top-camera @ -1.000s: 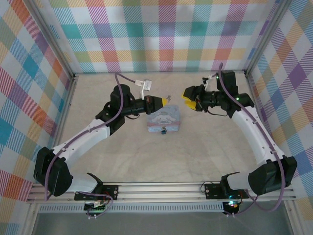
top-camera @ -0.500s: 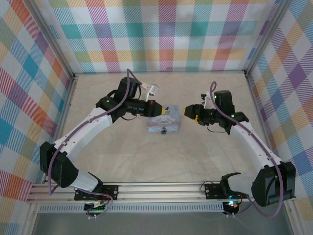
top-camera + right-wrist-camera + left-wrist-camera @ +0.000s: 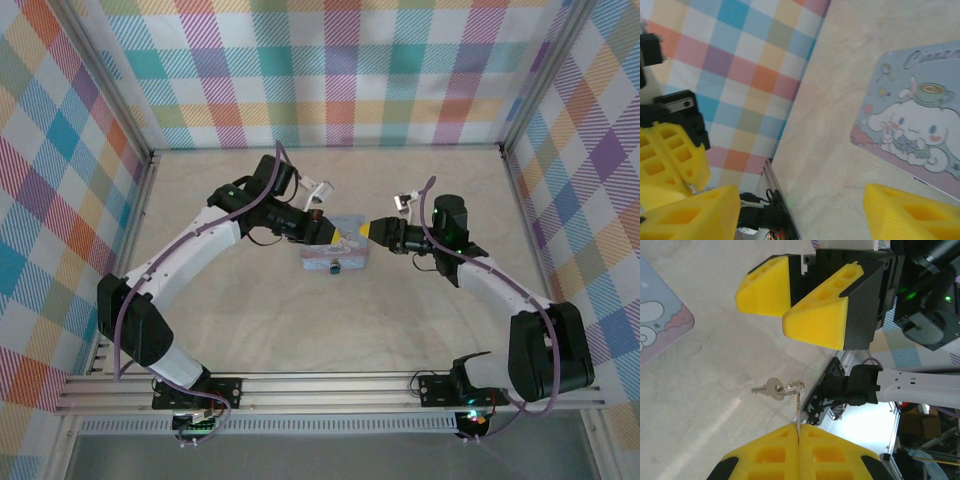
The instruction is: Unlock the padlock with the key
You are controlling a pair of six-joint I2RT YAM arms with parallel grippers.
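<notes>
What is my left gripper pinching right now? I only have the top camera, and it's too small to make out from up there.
Observer: In the left wrist view the left gripper is shut on a thin silvery blade, seen edge-on. The blade is joined to a ring, and a small key hangs from that ring.
Operator: And the right one, open or shut?
Observer: Open. In that same view the right gripper faces the key with its yellow fingers apart and nothing between them.
</notes>
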